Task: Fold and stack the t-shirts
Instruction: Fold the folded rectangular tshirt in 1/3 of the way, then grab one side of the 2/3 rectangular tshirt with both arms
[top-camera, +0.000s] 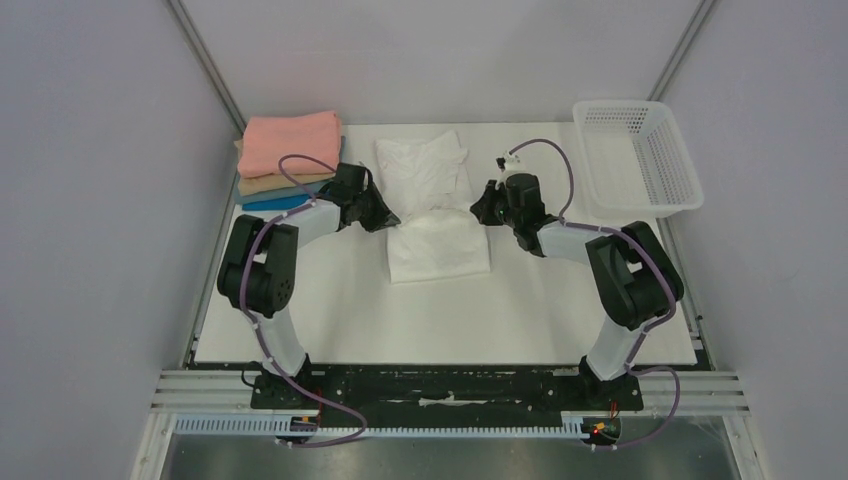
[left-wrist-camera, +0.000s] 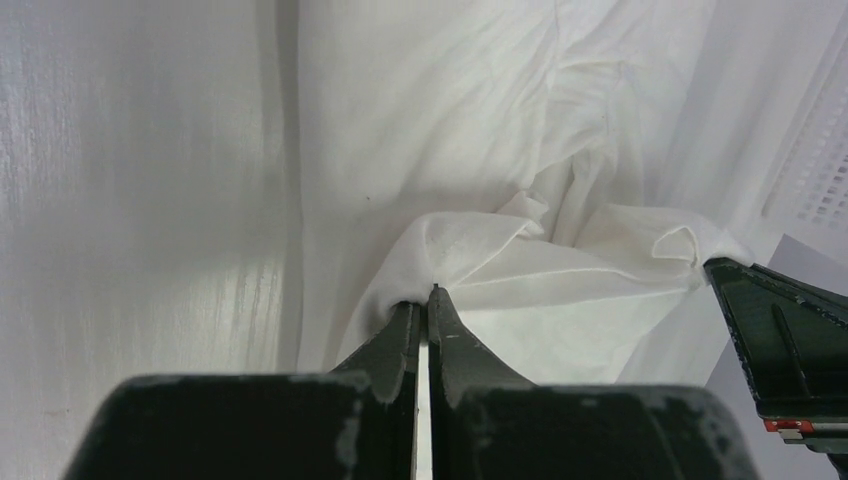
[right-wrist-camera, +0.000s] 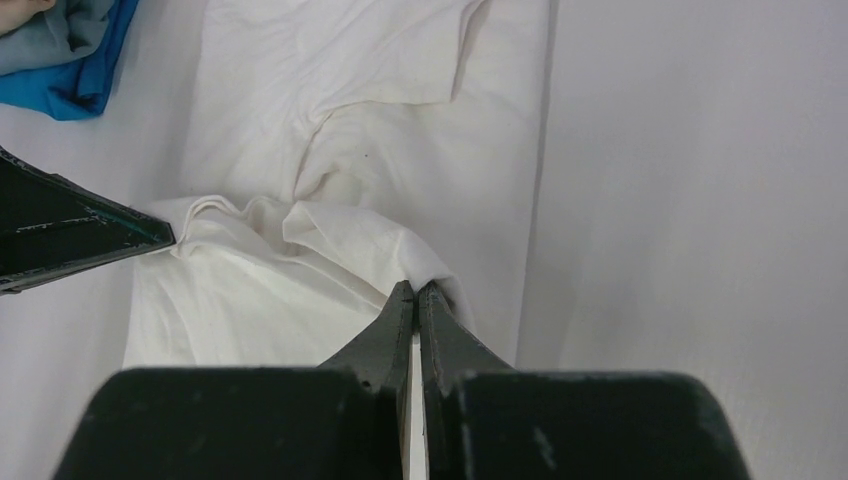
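A plain white t-shirt (top-camera: 432, 205) lies partly folded in the middle of the table, its near part doubled over. My left gripper (top-camera: 388, 215) is shut on the white t-shirt's left edge (left-wrist-camera: 440, 250); the cloth bunches at the tips of the left gripper (left-wrist-camera: 427, 297). My right gripper (top-camera: 478, 208) is shut on the right edge of the same fold (right-wrist-camera: 350, 245), pinched at the tips of the right gripper (right-wrist-camera: 416, 288). Both hold the fold just above the table. A stack of folded t-shirts (top-camera: 288, 160), salmon pink on top, then tan and blue, sits at the back left.
A white mesh basket (top-camera: 636, 155) stands at the back right corner. Metal frame posts rise at both back corners. The blue folded shirt (right-wrist-camera: 70, 80) shows at the right wrist view's top left. The opposite gripper's finger (left-wrist-camera: 780, 335) shows at the left wrist view's right.
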